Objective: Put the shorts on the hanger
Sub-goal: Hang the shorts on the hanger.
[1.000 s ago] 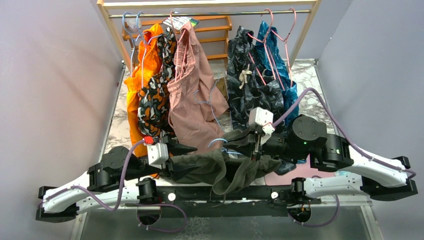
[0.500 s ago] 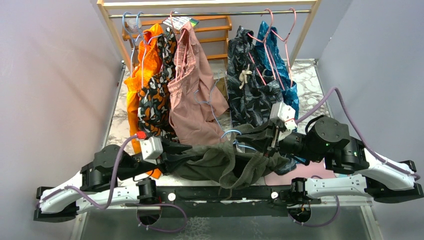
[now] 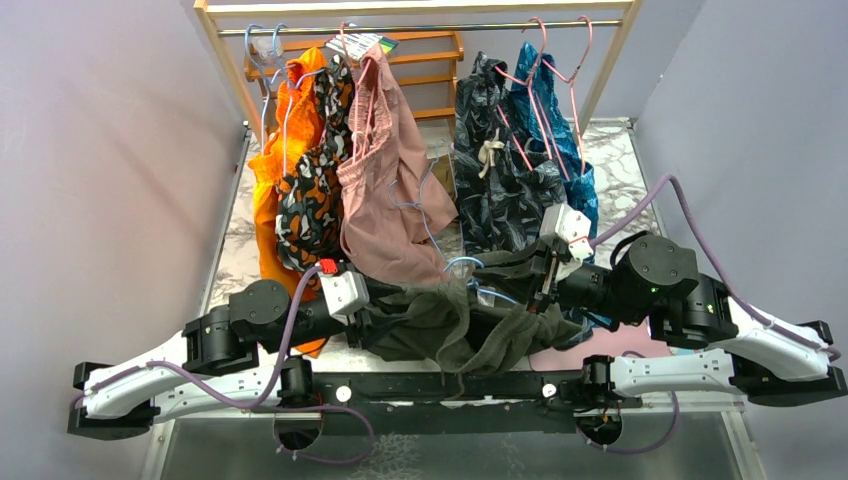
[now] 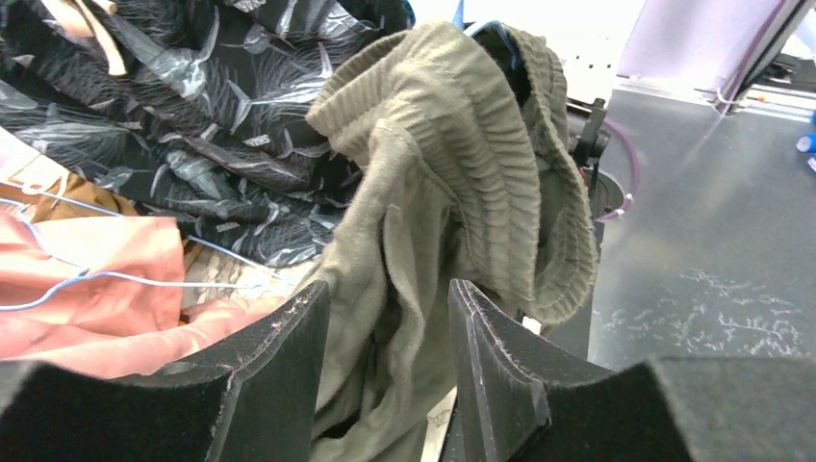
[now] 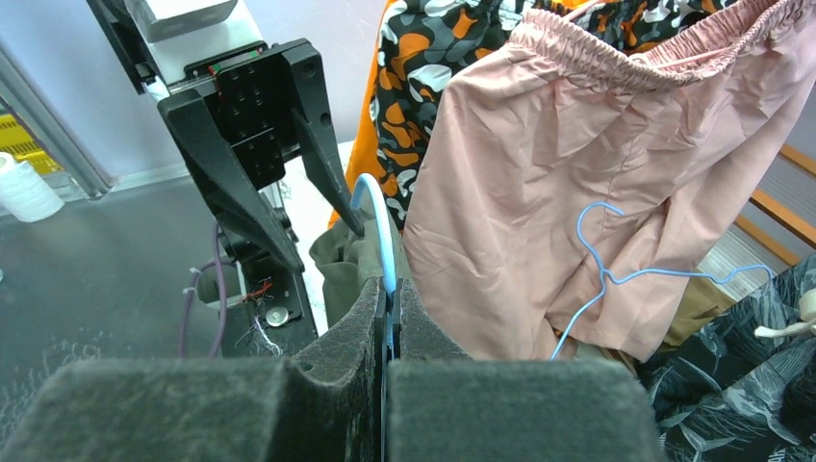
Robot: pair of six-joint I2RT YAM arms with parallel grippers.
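The olive-green shorts (image 3: pixel 455 325) hang bunched between my two arms, above the near edge of the table. Their ribbed waistband (image 4: pixel 452 144) is draped over the light-blue hanger (image 5: pixel 377 217), whose hook (image 3: pixel 462 265) pokes out above the cloth. My right gripper (image 5: pixel 390 289) is shut on the hanger's wire, seen from above at the right gripper (image 3: pixel 540 295). My left gripper (image 4: pixel 385 289) is open, its fingers either side of a fold of the shorts without pinching it. In the top view the left gripper (image 3: pixel 395 303) is pushed into the cloth's left side.
A wooden rack (image 3: pixel 225 60) at the back holds orange (image 3: pixel 275 160), camouflage-print (image 3: pixel 310 190), dusty-pink (image 3: pixel 385 190) and dark leaf-print (image 3: pixel 500 180) shorts. A loose light-blue hanger (image 5: pixel 601 274) lies against the pink shorts. A pink sheet (image 3: pixel 580 355) lies under my right arm.
My right arm lifted the hanger and shorts up and to the right, then held still. My left arm drew back, then pushed right into the shorts, which have bunched up.
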